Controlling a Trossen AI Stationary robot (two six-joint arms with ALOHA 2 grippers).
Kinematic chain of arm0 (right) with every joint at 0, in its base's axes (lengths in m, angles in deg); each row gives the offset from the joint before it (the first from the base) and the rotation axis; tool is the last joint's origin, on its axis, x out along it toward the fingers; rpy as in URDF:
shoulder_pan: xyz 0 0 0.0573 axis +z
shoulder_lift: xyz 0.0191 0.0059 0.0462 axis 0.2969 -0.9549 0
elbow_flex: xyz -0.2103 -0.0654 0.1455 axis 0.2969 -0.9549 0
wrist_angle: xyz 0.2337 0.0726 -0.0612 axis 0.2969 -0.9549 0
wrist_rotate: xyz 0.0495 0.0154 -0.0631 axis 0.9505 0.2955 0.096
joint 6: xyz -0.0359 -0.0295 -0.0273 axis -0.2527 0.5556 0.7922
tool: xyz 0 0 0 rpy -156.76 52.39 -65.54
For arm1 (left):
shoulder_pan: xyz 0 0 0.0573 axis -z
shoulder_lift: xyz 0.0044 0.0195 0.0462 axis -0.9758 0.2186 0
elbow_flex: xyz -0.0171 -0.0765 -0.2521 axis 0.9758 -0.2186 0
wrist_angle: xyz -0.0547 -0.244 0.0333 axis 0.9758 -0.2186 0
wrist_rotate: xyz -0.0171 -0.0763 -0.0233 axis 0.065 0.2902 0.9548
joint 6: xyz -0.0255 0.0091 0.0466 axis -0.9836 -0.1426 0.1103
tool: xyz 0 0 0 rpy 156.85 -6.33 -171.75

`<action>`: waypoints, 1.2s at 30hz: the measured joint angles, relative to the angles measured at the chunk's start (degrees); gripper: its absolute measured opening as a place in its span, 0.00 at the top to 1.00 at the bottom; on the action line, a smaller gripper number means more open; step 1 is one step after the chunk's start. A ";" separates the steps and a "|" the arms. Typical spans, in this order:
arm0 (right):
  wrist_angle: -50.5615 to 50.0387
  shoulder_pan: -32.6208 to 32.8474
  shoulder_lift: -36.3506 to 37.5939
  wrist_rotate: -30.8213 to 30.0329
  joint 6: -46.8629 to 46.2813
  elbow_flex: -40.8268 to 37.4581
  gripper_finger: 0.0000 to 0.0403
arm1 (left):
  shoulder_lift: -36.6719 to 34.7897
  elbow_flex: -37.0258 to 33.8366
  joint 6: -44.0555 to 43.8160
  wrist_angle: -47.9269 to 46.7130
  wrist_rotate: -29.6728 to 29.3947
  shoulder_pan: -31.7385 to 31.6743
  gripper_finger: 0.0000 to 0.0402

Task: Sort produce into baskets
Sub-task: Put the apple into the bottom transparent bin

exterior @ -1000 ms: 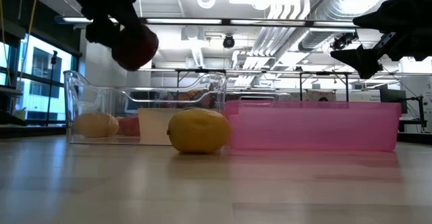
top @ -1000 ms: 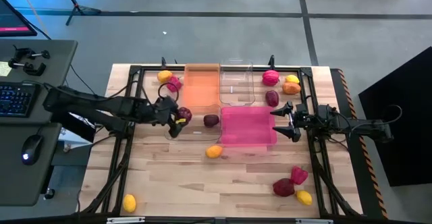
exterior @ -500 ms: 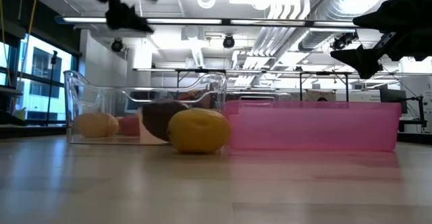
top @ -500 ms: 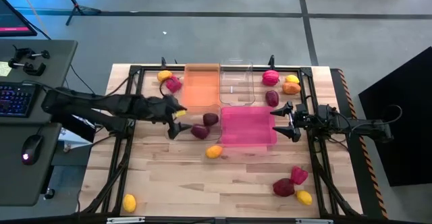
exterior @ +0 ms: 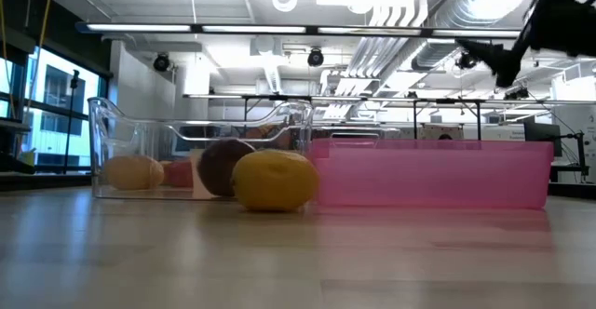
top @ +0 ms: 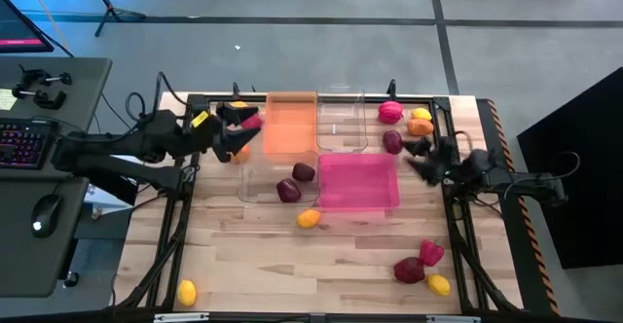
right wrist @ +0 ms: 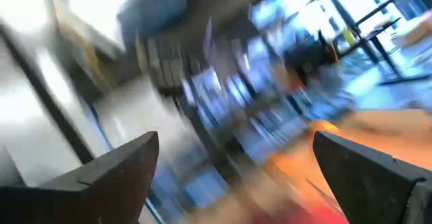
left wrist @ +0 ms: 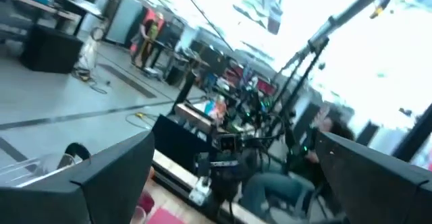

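My left gripper [top: 232,131] is open and empty over the table's far left, beside a pink fruit [top: 251,121] and a yellow-orange fruit [top: 237,109]. Two dark maroon fruits [top: 288,191] [top: 304,171] lie in the near clear basket [top: 255,182]; one shows in the low view [exterior: 222,167]. My right gripper [top: 419,158] is open and empty, raised by the pink basket's [top: 358,184] right side, near a maroon fruit [top: 392,141]. An orange fruit [top: 309,218] rests on the table before the baskets. Both wrist views show the room and a bit of the work area past the wide-apart fingers.
The orange basket [top: 291,124] and the second clear basket [top: 341,121] stand at the back. Pink-red [top: 390,112], yellow [top: 421,114] and orange [top: 420,126] fruits lie far right. Maroon [top: 409,269], pink [top: 431,253] and yellow [top: 439,285] fruits lie near right, and a yellow one [top: 186,292] near left.
My left gripper has opened and let go of a maroon fruit, which has fallen into the near clear basket. The gripper has then risen and drawn back toward the table's far left. My right gripper has moved up and toward the far edge.
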 joint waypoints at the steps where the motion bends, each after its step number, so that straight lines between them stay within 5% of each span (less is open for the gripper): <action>1: 3.52 -0.02 0.02 -3.01 -4.39 -0.02 0.05 | 0.10 0.00 -0.74 0.19 -0.26 -0.01 0.02; 4: 10.53 -0.03 -0.75 -12.57 -5.82 0.00 0.05 | 1.09 0.02 -3.39 1.09 -0.39 0.00 0.02; 6: 16.85 -0.02 -1.70 -13.35 -4.30 0.01 0.05 | 1.99 0.02 -3.56 0.93 -1.31 0.00 0.02; 13: 29.29 0.79 -11.21 -6.85 -1.97 5.95 0.05 | 4.04 0.00 -3.78 1.33 -2.47 0.00 0.02; 17: 28.96 3.04 -23.95 -4.48 -1.37 12.86 0.05 | 4.10 0.00 -3.74 1.51 -3.13 0.00 0.02; 20: 26.72 5.16 -35.03 2.87 -1.34 19.76 0.05 | 3.85 0.00 -3.61 2.08 -3.80 -0.58 0.02; 25: -5.80 7.67 -45.99 18.81 -7.27 34.53 0.05 | 2.54 0.00 -3.61 2.41 -3.12 -2.91 0.02; 30: -45.80 16.30 -55.56 20.96 -12.85 49.26 0.05 | 0.59 0.00 -3.78 0.96 0.20 -4.99 0.02; 36: -68.78 30.64 -67.09 25.12 -24.04 57.22 0.05 | -1.28 0.00 -3.75 -1.87 5.53 -6.67 0.02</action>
